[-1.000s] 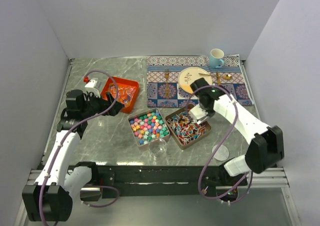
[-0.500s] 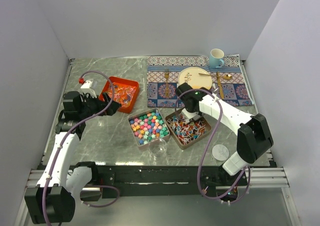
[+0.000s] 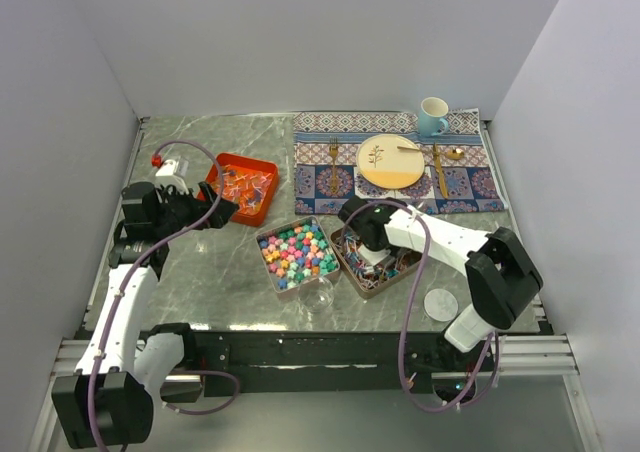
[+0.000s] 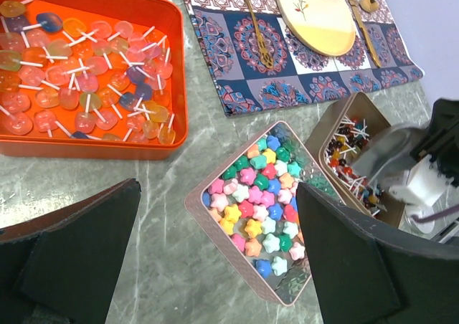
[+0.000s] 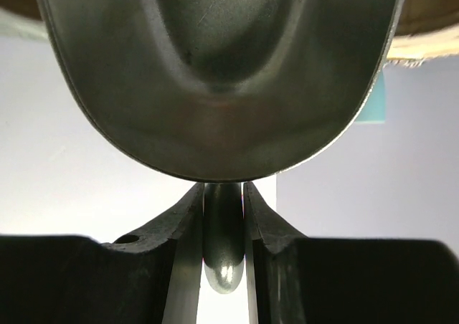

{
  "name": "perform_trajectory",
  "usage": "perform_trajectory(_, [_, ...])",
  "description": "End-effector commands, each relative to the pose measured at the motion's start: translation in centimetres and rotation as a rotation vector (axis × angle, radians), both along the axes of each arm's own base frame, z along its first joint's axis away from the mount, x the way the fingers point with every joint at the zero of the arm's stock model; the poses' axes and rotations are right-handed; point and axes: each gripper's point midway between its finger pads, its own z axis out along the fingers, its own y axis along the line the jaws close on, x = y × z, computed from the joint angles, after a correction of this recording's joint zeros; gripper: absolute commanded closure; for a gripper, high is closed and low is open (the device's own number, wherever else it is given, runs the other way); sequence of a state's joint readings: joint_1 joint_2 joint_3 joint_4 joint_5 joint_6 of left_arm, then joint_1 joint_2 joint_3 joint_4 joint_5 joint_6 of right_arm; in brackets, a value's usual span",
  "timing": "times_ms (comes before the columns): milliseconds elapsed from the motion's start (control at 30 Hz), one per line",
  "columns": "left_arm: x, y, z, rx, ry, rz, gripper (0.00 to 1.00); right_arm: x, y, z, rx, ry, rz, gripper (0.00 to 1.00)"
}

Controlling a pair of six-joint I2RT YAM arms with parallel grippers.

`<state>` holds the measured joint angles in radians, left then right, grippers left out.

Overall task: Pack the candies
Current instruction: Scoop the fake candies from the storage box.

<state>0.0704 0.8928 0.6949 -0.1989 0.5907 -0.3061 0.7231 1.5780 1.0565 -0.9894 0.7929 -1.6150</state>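
Your grey marbled counter [image 3: 220, 272] fills the middle of the top view. A patterned placemat [image 3: 320, 177] lies at its upper right. An orange tray [image 3: 243, 159] of lollipops sits left of the mat.

Below them, two brown tins stand side by side at centre frame: the left tin [image 3: 262, 244] and the right tin [image 3: 343, 262].

Your left end effector [image 4: 216, 188] hangs above the counter at the left of the top view. Its fingers are spread wide with nothing between them, and its wrist view looks down on the left tin.

Your right end effector [image 5: 223, 195] is above the right tin. Its fingers are clamped tight on the thin handle of a metal scoop [image 5: 215, 66]. You cannot tell what is in the bowl.

A round plate [image 3: 390, 160] rests on the mat, a blue mug [image 3: 432, 116] is at the upper right, and a clear glass [image 3: 318, 294] stands just below the tins.

The chunky star-shaped candies [image 3: 297, 252] fill the left tin. The small lollipops lie in the right tin.
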Motion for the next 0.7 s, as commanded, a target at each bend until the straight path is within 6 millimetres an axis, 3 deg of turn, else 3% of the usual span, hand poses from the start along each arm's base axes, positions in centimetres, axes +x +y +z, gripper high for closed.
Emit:
perform_trajectory(0, [0.1,0.0,1.0,-0.015,-0.044,-0.007,0.04,-1.7,0.9,-1.7,0.07,0.059,-0.047,1.0])
perform_trajectory(433, [1.5,0.5,1.3,-0.025,-0.028,0.011,0.03,-7.9,3.8,-8.1,0.398,0.273,-0.583,1.0])
perform_trajectory(667, [2.0,0.7,1.1,-0.025,-0.024,0.017,0.03,-7.8,5.0,-8.3,0.619,0.289,-0.858,1.0])
